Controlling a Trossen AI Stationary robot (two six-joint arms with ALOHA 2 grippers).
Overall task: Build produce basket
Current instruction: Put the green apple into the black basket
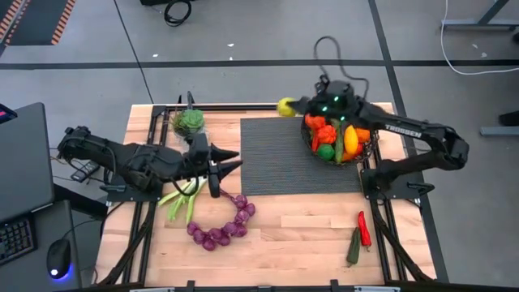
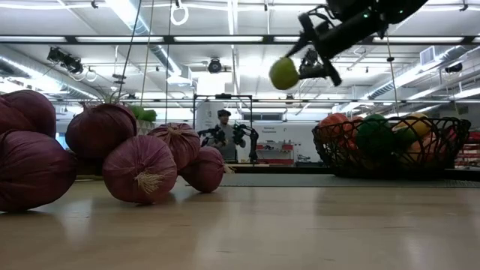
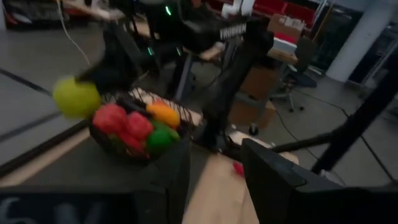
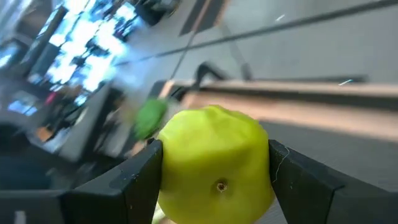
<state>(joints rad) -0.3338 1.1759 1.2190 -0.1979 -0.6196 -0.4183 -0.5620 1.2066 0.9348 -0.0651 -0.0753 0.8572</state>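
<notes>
From above, the right claw (image 1: 290, 106) holds a yellow-green apple (image 1: 285, 106) up in the air, near the far edge of the table (image 1: 308, 235). The basket (image 1: 366, 151) sits just beside it on the right end of a dark mat (image 1: 284, 154), full of red, orange, yellow and green toy food. The left claw (image 1: 230, 159) hangs over the left edge of the mat with its two fingers apart and nothing between them. A string of purple onions (image 1: 223, 229) and a green leek (image 1: 180, 199) lie on the wood near it. A red chilli (image 1: 364, 229) and a small cucumber (image 1: 353, 246) lie at the front right. A potted plant (image 1: 188, 122) stands at the back left.

From table height, the apple (image 2: 284, 73) is high up, pinched by the right claw (image 2: 300, 69), a little to the side of the basket (image 2: 390, 146) and above its rim. The purple onions (image 2: 139, 166) lie close by. A person (image 2: 223, 124) stands far behind.

The left wrist camera shows the basket (image 3: 134, 134) ahead and the apple (image 3: 76, 96) beside it.

The right wrist camera shows the apple (image 4: 214, 165) squeezed tight between both dark fingers (image 4: 130, 183)
</notes>
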